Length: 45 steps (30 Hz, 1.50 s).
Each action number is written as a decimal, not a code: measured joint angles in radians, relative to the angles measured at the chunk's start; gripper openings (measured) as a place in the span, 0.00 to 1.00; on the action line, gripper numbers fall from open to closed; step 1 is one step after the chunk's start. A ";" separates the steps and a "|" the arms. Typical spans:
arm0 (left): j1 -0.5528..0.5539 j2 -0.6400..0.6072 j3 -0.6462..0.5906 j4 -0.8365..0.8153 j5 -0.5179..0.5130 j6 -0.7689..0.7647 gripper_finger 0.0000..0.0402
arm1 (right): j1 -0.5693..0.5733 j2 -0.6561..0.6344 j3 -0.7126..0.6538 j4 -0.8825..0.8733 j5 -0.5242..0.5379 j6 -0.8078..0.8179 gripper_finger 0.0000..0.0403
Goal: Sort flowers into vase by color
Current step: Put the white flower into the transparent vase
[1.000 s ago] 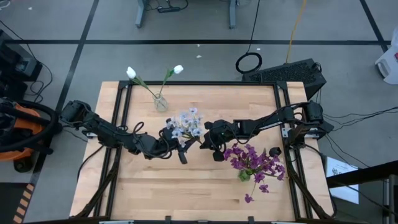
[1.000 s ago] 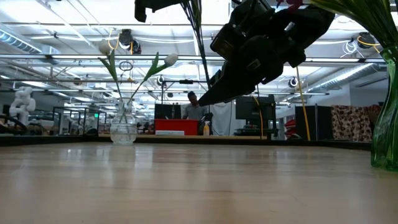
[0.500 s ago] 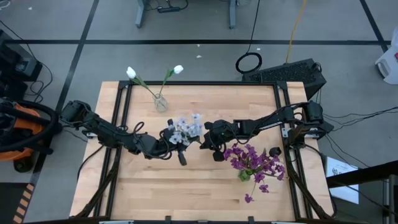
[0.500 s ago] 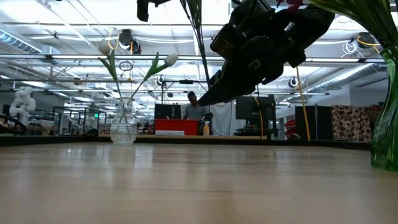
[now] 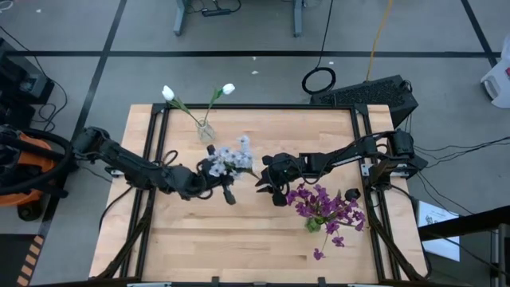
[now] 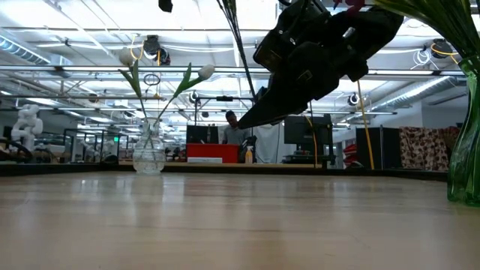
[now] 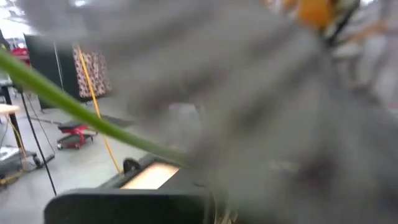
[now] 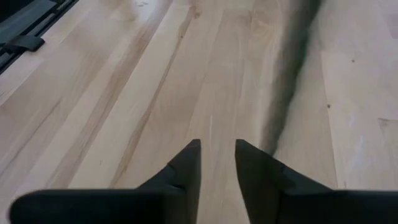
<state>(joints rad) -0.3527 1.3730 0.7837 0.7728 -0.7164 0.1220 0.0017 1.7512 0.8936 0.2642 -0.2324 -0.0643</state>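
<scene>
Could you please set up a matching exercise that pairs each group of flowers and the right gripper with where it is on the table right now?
Things:
1. white tulips
2. purple flowers
3. pale grey-blue flowers
4. right gripper

Places:
A. up off the table near its middle, at the left gripper
B. in the green vase by the table's right edge
C. in the small clear vase at the far left
D. empty, just left of the purple flowers

Pairs: 1-C, 2-B, 3-A, 4-D
</scene>
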 joint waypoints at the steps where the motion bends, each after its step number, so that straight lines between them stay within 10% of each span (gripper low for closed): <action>1: 0.000 -0.018 0.000 -0.002 -0.001 0.015 0.05 | 0.000 0.000 0.000 0.000 0.001 0.000 0.24; 22: 0.043 -0.421 0.000 -0.376 -0.169 0.158 0.05 | 0.000 0.000 0.000 -0.007 0.001 -0.026 0.37; 45: 0.268 -0.484 0.001 -0.586 -0.234 0.171 0.05 | 0.000 0.000 0.000 -0.009 0.001 -0.034 0.37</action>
<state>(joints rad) -0.0849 0.8890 0.7845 0.1870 -0.9503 0.2935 0.0017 1.7512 0.8936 0.2555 -0.2317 -0.0986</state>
